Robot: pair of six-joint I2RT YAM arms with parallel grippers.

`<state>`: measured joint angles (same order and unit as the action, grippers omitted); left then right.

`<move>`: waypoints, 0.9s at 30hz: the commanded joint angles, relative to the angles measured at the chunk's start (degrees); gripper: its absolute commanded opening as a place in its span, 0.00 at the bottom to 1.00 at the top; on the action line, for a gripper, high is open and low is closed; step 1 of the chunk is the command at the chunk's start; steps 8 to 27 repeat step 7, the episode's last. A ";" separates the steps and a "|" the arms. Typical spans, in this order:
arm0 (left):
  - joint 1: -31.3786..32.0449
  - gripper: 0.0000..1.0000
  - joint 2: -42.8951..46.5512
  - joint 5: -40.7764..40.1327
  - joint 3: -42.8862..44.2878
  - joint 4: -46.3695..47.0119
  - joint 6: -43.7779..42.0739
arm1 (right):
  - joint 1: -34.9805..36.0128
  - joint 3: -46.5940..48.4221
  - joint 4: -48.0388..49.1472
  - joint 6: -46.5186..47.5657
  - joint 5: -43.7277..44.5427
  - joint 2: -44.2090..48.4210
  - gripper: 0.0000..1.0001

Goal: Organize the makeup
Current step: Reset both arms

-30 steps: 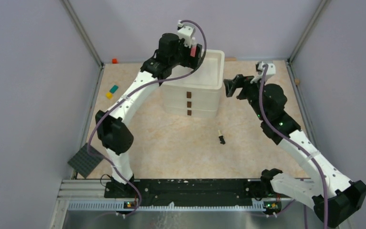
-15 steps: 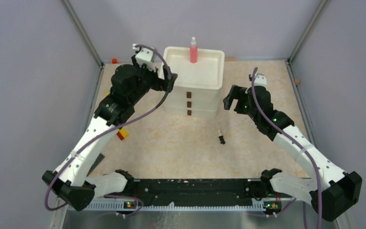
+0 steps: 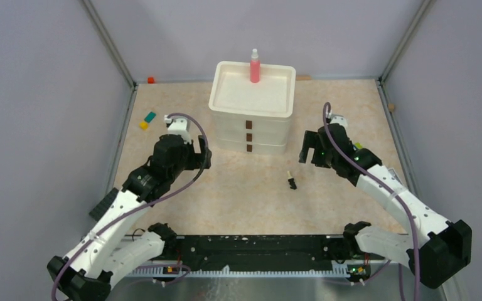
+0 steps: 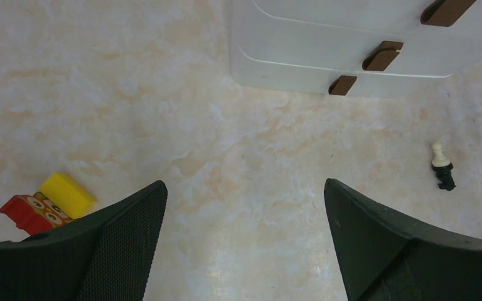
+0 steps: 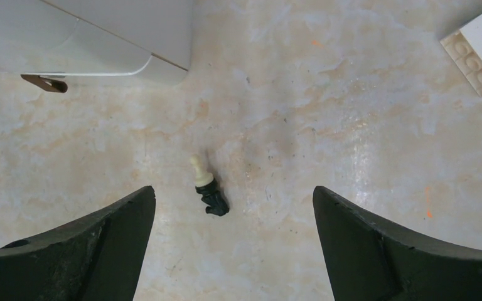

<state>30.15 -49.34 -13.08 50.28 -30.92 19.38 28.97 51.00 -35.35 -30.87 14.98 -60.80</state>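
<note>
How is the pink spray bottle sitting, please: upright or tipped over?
Upright. The pink spray bottle stands in the top tray of the white drawer unit, its white cap pointing up.

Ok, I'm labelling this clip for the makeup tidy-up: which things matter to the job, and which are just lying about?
Job: pink spray bottle, white drawer unit, small black-and-cream piece (probably makeup).
Lying about: toy blocks, dark studded plate.
</note>
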 commanded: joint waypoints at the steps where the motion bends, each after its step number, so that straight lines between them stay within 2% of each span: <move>1: 0.07 0.99 4.65 -3.48 -0.53 0.71 4.64 | -0.32 0.78 -1.93 -2.41 3.37 2.61 0.94; 7: 0.07 0.99 4.84 -5.32 0.45 -2.31 5.07 | -0.32 1.83 -2.39 -1.08 4.04 2.75 0.94; 27: 0.07 0.99 4.84 -5.32 0.45 -2.31 5.07 | -0.32 1.83 -2.39 -1.08 4.04 2.75 0.94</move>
